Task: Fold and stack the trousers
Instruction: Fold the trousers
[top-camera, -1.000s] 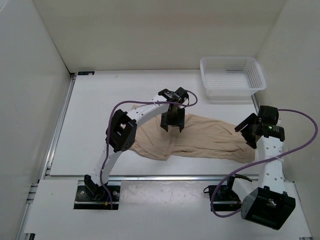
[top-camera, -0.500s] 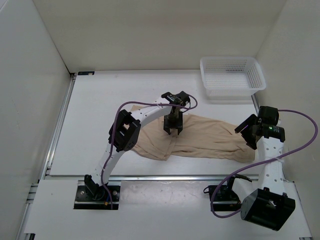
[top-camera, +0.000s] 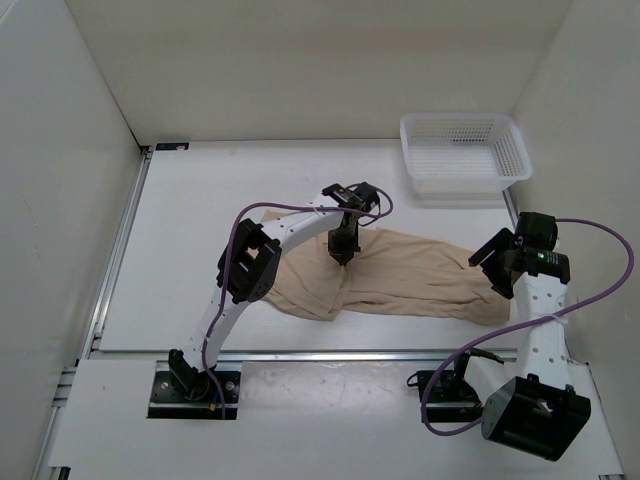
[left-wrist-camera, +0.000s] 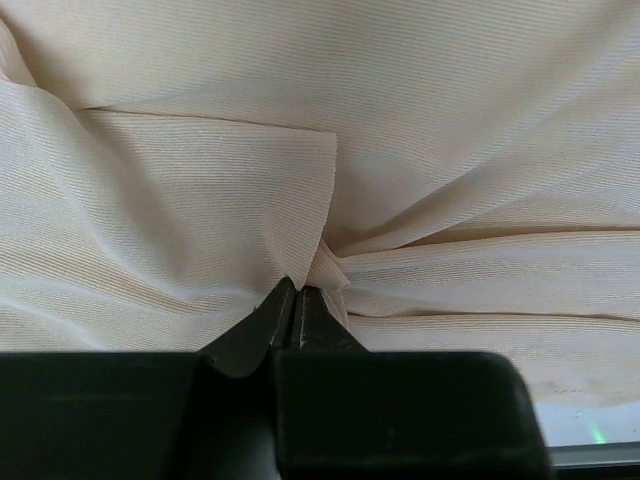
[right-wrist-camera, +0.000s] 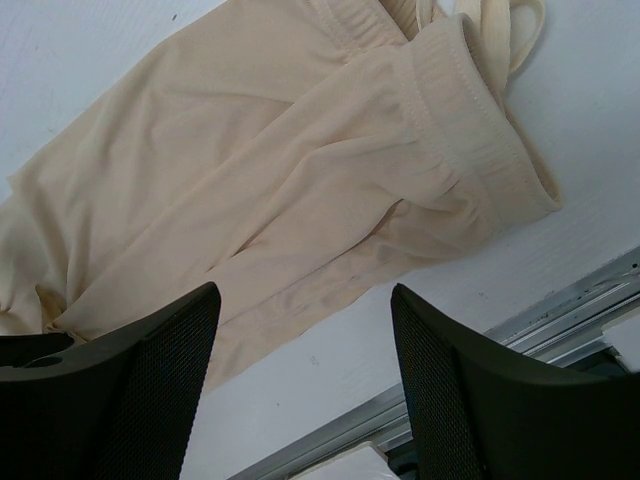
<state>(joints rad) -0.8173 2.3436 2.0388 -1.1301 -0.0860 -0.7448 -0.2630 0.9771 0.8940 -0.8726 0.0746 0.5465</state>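
I see the trousers (top-camera: 410, 275) lying flat across the middle of the table (top-camera: 190, 220), stretched from left to right, with the white mesh basket (top-camera: 465, 150) well apart from them at the far right corner. My left gripper (top-camera: 340, 256) points straight down onto the cloth, well in from its upper edge, roughly midway along its length. In the left wrist view its jaws are pressed together with a small ridge of beige fabric nipped between the tips, and creases fan out from that pinch in every direction.

My right gripper (right-wrist-camera: 302, 300) sits at the right end of the garment, with its jaws spread wide and nothing between them. Through the gap in the right wrist view I see the elastic waistband, doubled over on itself, lying on the white surface just beside the metal rail at the table's near edge. That gripper appears to hang above the cloth rather than touch it, though the overhead angle leaves me unsure.
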